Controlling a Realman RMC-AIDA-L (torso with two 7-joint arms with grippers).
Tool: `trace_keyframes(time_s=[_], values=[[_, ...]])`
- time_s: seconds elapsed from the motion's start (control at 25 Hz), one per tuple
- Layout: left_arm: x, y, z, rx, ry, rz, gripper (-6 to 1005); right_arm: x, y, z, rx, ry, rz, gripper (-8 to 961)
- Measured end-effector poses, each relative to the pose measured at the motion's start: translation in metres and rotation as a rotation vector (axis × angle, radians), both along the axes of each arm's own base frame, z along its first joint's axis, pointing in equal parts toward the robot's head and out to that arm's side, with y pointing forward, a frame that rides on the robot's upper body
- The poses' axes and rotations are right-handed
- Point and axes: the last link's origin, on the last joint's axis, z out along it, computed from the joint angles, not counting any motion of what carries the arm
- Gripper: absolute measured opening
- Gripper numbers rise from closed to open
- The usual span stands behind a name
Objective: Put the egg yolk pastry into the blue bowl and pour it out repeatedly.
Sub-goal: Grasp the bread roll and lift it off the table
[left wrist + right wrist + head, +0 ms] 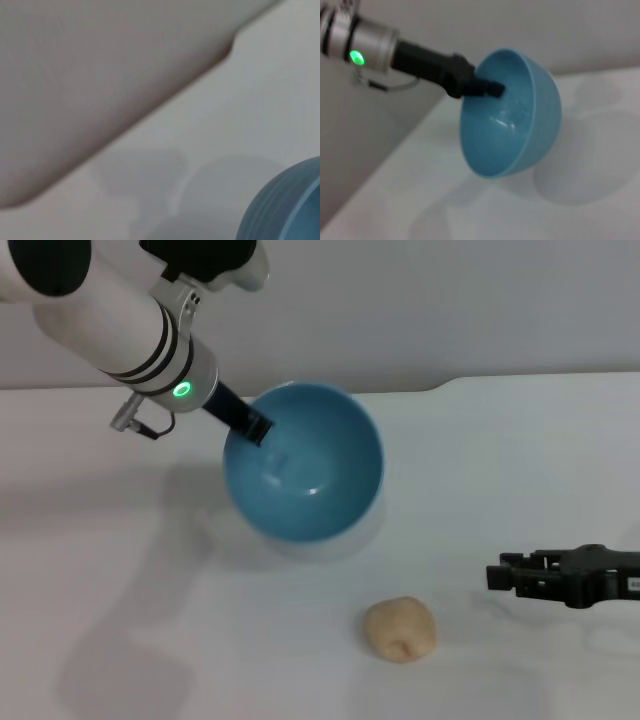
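- White desk (520, 440) carries everything; both task things are on or above it, with the robot's arms reaching in from either side.
- Glossy and light blue, the blue bowl (305, 462) is tipped steeply, its opening turned toward the front of the desk and its inside empty. The right wrist view shows it lifted, with its shadow on the desk beneath.
- At the bowl's rim on the robot's left is the left gripper (252, 428), clamped on the rim, one finger inside and the rest outside. The right wrist view shows the same pinch (482, 89).
- Low at the right, just above the desk, hangs the right gripper (497, 574), its tips pointing toward the robot's left. I cannot tell whether its fingers are apart or together.
- Small and tan, the egg yolk pastry (399, 628) lies on the desk in front of the bowl, apart from it, held by nothing.
- What matters for the next move: the pastry sits to the left of the right gripper and a little nearer the robot, roughly along the line its tips face. The right arm is clearly the nearer one, and the pastry is round enough that no approach angle is favoured.
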Motion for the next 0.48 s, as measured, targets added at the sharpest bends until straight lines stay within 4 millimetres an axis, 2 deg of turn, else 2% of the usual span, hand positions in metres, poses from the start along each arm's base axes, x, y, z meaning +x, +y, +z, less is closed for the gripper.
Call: trace_keyframes(time_s=[0.28, 0.48], values=[[0.002, -0.016, 0.001, -0.130, 0.127, 0.052, 3, -0.033, 0.027, 0.004, -0.121, -0.203, 0.026, 408], [0.000, -0.025, -0.002, -0.189, 0.165, 0.065, 3, -0.057, 0.043, -0.005, -0.175, -0.306, 0.079, 407]])
